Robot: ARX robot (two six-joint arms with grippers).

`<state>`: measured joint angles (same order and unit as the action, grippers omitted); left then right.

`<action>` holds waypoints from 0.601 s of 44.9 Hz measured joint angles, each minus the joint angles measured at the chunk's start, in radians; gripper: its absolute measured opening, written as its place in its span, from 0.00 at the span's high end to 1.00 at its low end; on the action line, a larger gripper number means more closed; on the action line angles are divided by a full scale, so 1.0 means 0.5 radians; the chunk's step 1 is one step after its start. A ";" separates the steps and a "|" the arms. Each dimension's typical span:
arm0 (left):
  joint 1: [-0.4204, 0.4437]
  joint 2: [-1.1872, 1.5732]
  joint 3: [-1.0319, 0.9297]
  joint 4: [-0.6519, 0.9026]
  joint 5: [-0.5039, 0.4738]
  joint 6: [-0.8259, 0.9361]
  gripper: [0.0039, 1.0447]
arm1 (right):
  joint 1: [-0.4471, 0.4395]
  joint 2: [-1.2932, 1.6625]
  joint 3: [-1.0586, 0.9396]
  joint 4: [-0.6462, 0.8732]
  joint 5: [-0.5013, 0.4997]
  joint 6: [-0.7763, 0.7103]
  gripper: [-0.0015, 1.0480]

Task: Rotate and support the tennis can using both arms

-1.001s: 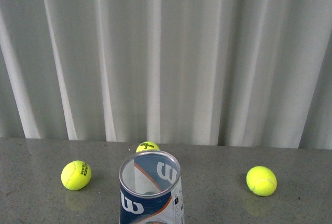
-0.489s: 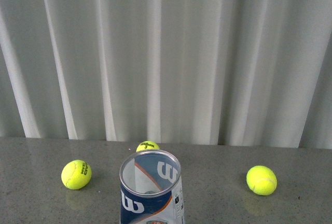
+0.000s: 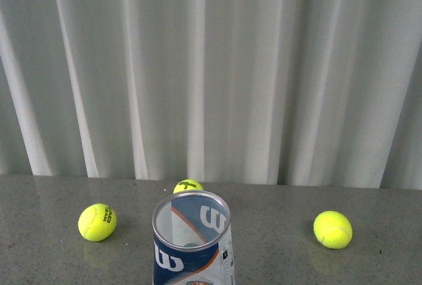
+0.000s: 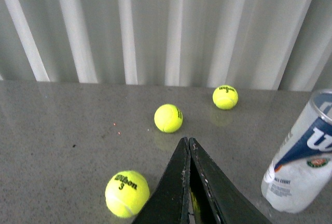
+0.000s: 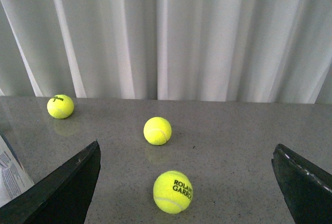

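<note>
The tennis can (image 3: 179, 262) sits at the bottom centre of the front view, with its silver rim (image 3: 190, 194) and open mouth turned toward the camera. It looks empty. Neither arm shows in the front view. In the left wrist view my left gripper (image 4: 188, 140) is shut with nothing between its fingers, and the can (image 4: 303, 156) stands apart to one side of it. My right gripper (image 5: 187, 146) is open wide above the table. A sliver of the can's white sticker (image 5: 10, 175) shows beside one of its fingers (image 5: 67, 187).
Three yellow tennis balls lie on the grey table (image 3: 277, 199): one left (image 3: 97, 222), one behind the can (image 3: 188, 185), one right (image 3: 332, 229). A Roland Garros ball (image 5: 173, 191) lies between the right fingers. A Wilson 3 ball (image 4: 127, 193) lies close by the left gripper. A white curtain (image 3: 211, 67) closes the back.
</note>
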<state>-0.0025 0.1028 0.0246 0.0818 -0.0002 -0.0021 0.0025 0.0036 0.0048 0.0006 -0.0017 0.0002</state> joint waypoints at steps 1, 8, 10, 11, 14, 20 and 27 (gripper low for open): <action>0.000 -0.056 0.000 -0.074 0.002 0.001 0.97 | 0.000 0.000 0.000 0.000 0.001 0.000 0.07; 0.000 -0.197 0.000 -0.157 0.000 0.000 0.97 | 0.000 0.000 0.000 0.000 0.001 0.000 0.07; 0.000 -0.198 0.000 -0.161 0.000 0.000 0.97 | 0.000 0.000 0.000 0.000 0.001 0.000 0.07; 0.000 -0.198 0.000 -0.162 0.000 0.000 0.97 | 0.000 0.000 0.000 0.000 0.001 0.000 0.07; 0.000 -0.198 0.000 -0.163 0.000 -0.002 0.95 | 0.000 0.000 0.000 0.000 0.001 0.000 0.07; 0.000 -0.198 0.000 -0.163 0.000 -0.001 0.66 | 0.000 0.000 0.000 0.000 0.001 0.000 0.07; 0.000 -0.198 0.000 -0.163 0.000 -0.001 0.32 | 0.000 0.000 0.000 0.000 0.001 0.000 0.07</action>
<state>-0.0025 0.0036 0.0246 0.0006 -0.0002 -0.0025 0.0025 0.0036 0.0048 0.0006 -0.0013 0.0002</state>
